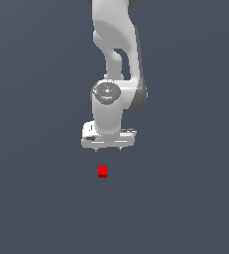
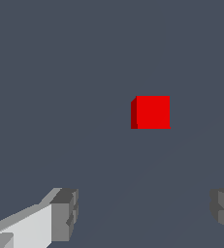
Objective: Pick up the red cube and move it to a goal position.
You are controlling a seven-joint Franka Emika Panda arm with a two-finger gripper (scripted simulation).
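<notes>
The red cube (image 1: 102,171) lies on the dark grey floor, small and bright, with a darker red side face. In the exterior view my white gripper (image 1: 108,148) hangs above and just behind it, apart from it. In the wrist view the red cube (image 2: 151,112) sits ahead of the fingers, nearer the right-hand one. My gripper (image 2: 145,213) is open, its grey fingertips (image 2: 65,213) spread wide with nothing between them.
The flat dark grey surface (image 1: 185,198) stretches all around with no other objects in view. The white arm (image 1: 113,49) rises behind the gripper toward the top of the exterior view.
</notes>
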